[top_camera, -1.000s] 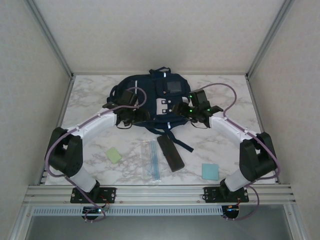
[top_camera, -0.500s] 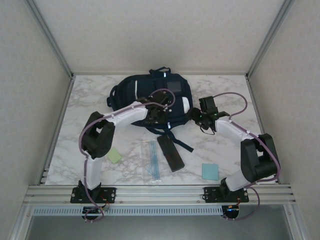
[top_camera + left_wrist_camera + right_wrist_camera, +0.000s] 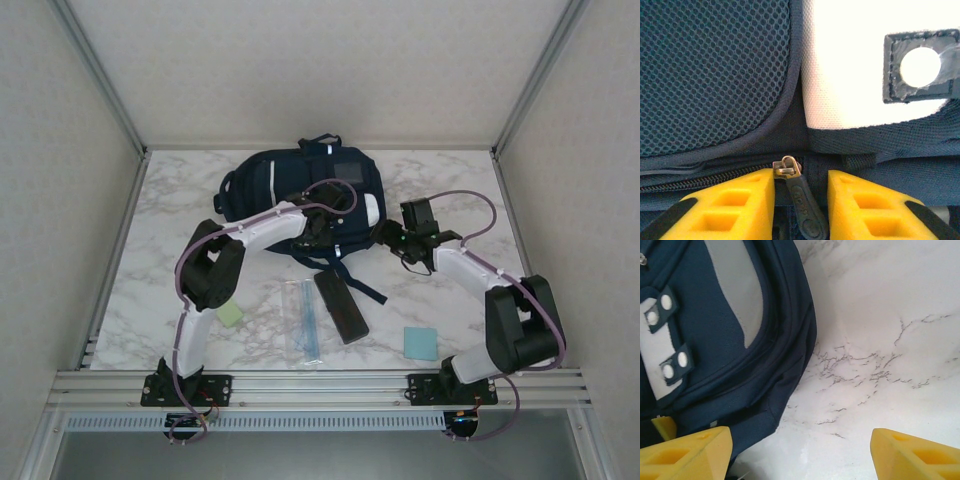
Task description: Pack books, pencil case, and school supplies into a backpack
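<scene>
From the overhead view, the backpack [image 3: 270, 180] lay front-up in the upper middle of the marble table [image 3: 480, 200], its carry handle toward the top edge and its dark straps trailing down toward centre frame. My left gripper [image 3: 322, 228] sat on the bag's lower front. Through its wrist camera the yellow fingers [image 3: 740, 205] flanked a dark zipper pull [image 3: 805, 200] that hung toward the bottom edge. They were drawn in narrow on either side, though I couldn't tell whether they actually pinched it. My right gripper [image 3: 392, 237] hovered just beside the bag's right edge, jaws spread wide over bare marble. Below the bag, the pencil case [image 3: 341, 306] and clear ruler [image 3: 306, 320] lay side by side, long axes running nearly top to bottom. A pale green pad [image 3: 230, 313] sat lower left and a light blue pad [image 3: 421, 342] lower right.
</scene>
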You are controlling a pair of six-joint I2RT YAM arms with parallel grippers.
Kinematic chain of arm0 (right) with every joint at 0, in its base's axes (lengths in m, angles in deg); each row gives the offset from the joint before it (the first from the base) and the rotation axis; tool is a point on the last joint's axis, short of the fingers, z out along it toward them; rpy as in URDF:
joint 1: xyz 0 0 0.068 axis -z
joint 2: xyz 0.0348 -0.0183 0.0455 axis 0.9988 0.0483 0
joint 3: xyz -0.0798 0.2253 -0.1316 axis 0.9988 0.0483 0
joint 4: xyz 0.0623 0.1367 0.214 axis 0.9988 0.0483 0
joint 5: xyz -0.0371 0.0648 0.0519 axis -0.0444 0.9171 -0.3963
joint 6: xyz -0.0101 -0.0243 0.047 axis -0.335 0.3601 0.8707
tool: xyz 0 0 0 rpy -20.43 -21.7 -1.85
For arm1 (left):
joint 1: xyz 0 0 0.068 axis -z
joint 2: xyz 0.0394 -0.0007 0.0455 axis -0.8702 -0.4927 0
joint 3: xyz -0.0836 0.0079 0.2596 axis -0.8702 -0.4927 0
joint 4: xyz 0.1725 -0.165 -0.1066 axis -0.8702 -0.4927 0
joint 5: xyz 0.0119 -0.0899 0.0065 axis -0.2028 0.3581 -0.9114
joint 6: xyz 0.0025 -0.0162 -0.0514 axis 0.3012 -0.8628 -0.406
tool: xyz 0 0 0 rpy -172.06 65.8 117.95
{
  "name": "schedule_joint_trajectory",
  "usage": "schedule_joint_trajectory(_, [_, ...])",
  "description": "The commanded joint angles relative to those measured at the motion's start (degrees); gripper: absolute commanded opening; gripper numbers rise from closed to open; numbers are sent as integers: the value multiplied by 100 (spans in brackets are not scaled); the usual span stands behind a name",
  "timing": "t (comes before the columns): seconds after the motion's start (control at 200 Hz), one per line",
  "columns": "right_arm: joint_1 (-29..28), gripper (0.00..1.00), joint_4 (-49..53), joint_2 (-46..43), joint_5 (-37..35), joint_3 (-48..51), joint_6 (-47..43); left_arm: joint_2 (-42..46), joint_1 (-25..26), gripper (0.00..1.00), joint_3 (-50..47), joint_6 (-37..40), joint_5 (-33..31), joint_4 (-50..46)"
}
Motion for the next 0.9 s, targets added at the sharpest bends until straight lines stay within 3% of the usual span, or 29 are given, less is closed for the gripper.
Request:
schedule_joint_trajectory(0.0, [-3,74,100,-282,16,71,-138,-213,-153,30,240,122,-390,-276])
schedule_joint_trajectory(0.2, [-3,74,166,-455,-70,77,-162,-233,-229,33,87,215,-422,-520])
schedule_joint_trajectory(0.28, [-3,74,182,-453,-58,54,-156,-144,-266,28,-74,210,-399,-482])
schedule_joint_trajectory(0.42, [-3,74,174,-452,67,17,-133,0,-299,9,-126,220,-270,-497])
schedule_joint_trajectory(0.616, [-3,74,169,-509,106,37,-98,184,-295,8,59,291,-96,-663])
schedule_joint_trajectory(0.671, [-14,74,149,-532,129,67,-63,211,-295,0,109,341,-58,-728])
schedule_joint_trajectory(0.751, [-24,74,106,-562,223,97,-19,233,-306,0,199,405,19,-791])
schedule_joint_trajectory(0.896, [-136,74,87,-563,490,92,99,379,-446,0,361,336,529,-712])
